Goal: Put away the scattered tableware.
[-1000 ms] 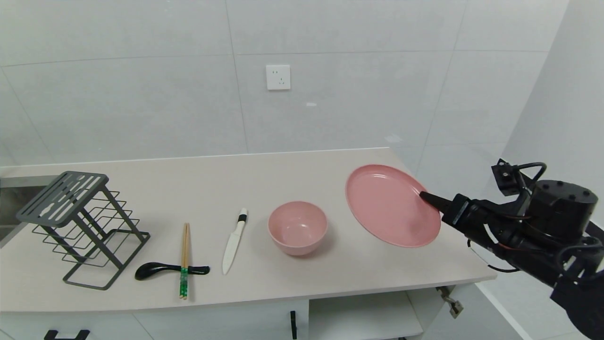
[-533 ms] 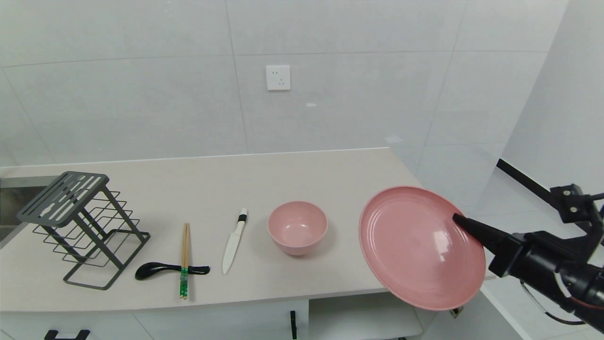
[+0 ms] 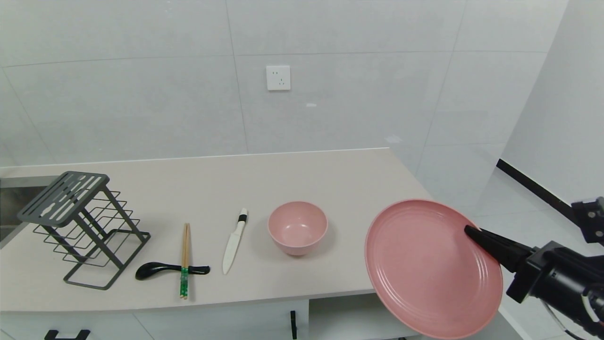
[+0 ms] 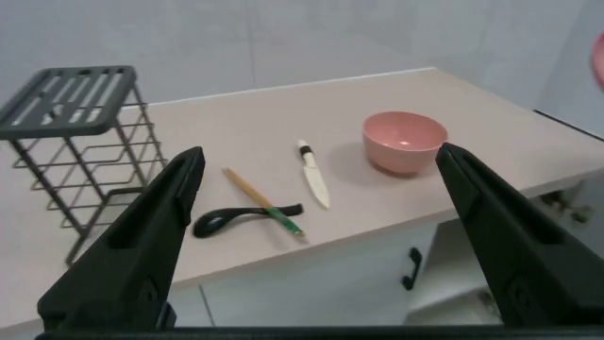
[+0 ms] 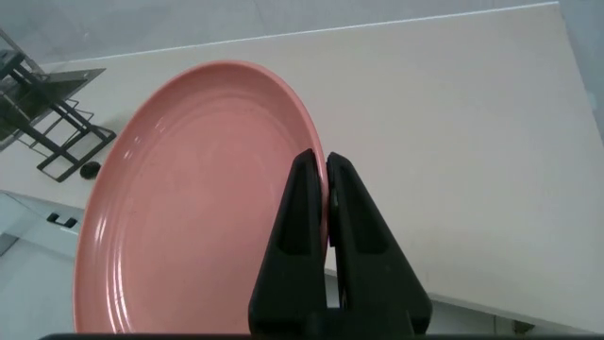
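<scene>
Counting one plate, one bowl, one knife.

Right gripper clamped on the right rim of the round pink plastic plate, black fingers pinched together with the rim between them. Plate held tilted off the front right corner of the pale beige countertop. Right arm comes in low from beyond that corner. Left gripper spread wide, empty, hovering off the countertop's front edge.

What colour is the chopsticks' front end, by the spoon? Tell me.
Green; the rest of the chopsticks is light brown. The head view shows it best.
</scene>
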{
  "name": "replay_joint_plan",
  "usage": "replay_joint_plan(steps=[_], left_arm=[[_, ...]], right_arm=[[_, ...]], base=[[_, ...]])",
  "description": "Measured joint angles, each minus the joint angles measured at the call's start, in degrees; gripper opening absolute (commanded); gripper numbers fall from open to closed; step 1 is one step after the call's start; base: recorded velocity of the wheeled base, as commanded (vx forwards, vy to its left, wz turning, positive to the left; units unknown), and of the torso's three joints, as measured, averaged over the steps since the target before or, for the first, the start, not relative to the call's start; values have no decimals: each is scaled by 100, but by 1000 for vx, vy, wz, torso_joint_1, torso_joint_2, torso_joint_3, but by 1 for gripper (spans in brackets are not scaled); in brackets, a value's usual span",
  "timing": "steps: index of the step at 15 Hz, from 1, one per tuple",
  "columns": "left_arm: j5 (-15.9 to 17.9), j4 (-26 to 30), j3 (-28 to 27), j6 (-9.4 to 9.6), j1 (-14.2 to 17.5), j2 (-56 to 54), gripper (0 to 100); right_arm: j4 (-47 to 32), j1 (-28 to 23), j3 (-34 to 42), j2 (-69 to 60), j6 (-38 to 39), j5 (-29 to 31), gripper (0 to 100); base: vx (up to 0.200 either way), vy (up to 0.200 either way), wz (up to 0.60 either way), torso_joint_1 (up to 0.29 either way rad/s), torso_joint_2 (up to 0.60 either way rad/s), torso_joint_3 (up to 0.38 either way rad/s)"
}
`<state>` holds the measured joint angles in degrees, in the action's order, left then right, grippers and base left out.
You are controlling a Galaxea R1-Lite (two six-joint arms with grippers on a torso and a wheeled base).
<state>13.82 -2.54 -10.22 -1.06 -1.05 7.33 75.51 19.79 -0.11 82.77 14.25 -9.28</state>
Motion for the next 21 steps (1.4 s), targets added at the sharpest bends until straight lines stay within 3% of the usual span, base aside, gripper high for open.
replay_joint_plan(steps=[3, 5, 10, 12, 16, 21], left_arm=[[112, 7, -571, -90, -16, 992, 100], [547, 9, -800, -99, -129, 1690, 100], [1080, -204, -900, -68, -575, 3077, 100], [1163, -492, -883, -79, -845, 3771, 100], [1163, -677, -1005, -123, -984, 4774, 100], [1152, -855, -1704, -137, -1085, 6284, 100]], right_arm=[[1, -17, 1, -20, 2, -2, 0], [11, -28, 4, -26, -18, -2, 0], [48, -254, 4, -56, -13, 0, 0], [50, -293, -2, -80, -18, 0, 0], [28, -284, -2, -199, -11, -11, 0], [15, -295, 6, -249, 2, -11, 0]], base=[[0, 0, 0, 0, 0, 0], [0, 0, 0, 0, 0, 0], [0, 0, 0, 0, 0, 0], [0, 0, 0, 0, 0, 0], [0, 0, 0, 0, 0, 0], [0, 0, 0, 0, 0, 0]])
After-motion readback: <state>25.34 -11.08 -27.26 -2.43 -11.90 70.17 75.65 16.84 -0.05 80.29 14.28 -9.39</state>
